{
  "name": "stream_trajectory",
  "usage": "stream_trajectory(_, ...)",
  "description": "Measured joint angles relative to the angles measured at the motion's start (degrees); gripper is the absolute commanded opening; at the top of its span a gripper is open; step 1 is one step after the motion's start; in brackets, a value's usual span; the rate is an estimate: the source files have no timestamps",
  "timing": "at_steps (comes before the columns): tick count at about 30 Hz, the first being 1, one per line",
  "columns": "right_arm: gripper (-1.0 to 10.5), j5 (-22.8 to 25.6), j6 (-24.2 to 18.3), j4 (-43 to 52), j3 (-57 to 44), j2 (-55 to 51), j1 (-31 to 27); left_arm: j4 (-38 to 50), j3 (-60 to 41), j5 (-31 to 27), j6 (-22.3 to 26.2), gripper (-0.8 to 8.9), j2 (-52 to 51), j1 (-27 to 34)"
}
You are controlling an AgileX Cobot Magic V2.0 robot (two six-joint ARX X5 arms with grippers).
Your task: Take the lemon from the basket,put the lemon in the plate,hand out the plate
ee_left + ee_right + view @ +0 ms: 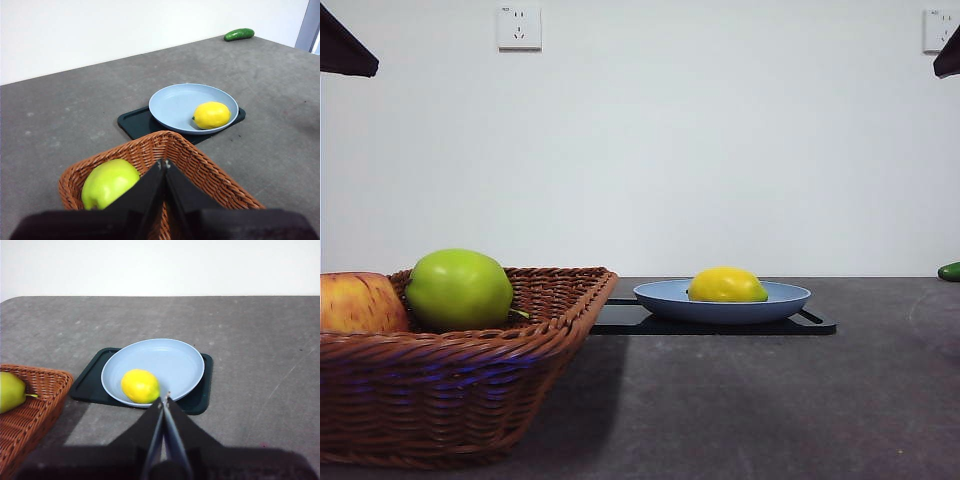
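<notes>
- A grey desk [800,400] is seen before a plain white wall with two sockets [519,27].
- The lemon [727,285] is found resting in the plate [790,297], off-centre towards one side of its rim.
- The plate is set on a black tray [620,318], mid-desk towards the far edge; the tray is judged to mark the plate's spot.
- The basket [470,390] stands at the near edge beside the tray, holding a green fruit [458,289] and an apple [360,303].
- A cucumber [238,34] lies well apart near a far corner.
- The left gripper [165,162] is raised over the basket, clenched and empty.
- The right gripper [165,399] is raised well off to the side of the plate, likewise clenched on nothing.
- Judgement: lemon placed; the handing out of the plate remains.
</notes>
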Motion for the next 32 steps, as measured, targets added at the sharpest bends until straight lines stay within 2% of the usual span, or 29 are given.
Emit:
stream_trajectory(4,0.0,0.0,0.0,0.0,0.0,0.0,0.0,-3.6,0.0,-0.3,0.0,0.08,-2.1,0.0)
stream_trajectory(8,0.0,0.0,0.0,0.0,0.0,0.0,0.0,-11.3,-0.4,-5.6,1.8,0.08,-12.0,2.5)
stream_trajectory(11,0.0,0.0,0.0,0.0,0.0,0.0,0.0,-8.8,-2.9,-10.3,1.5,0.08,-19.8,7.7)
stream_trajectory(19,0.0,0.0,0.0,0.0,0.0,0.0,0.0,-1.7,-16.1,-10.5,0.8,0.08,-26.9,20.8)
stream_trajectory(26,0.0,0.0,0.0,0.0,0.0,0.0,0.0,-0.1,-23.1,-10.5,-0.3,0.08,-27.1,24.8)
stream_trajectory(32,0.0,0.0,0.0,0.0,0.0,0.0,0.0,-1.8,-23.1,-10.4,-0.4,0.08,-27.2,26.5)
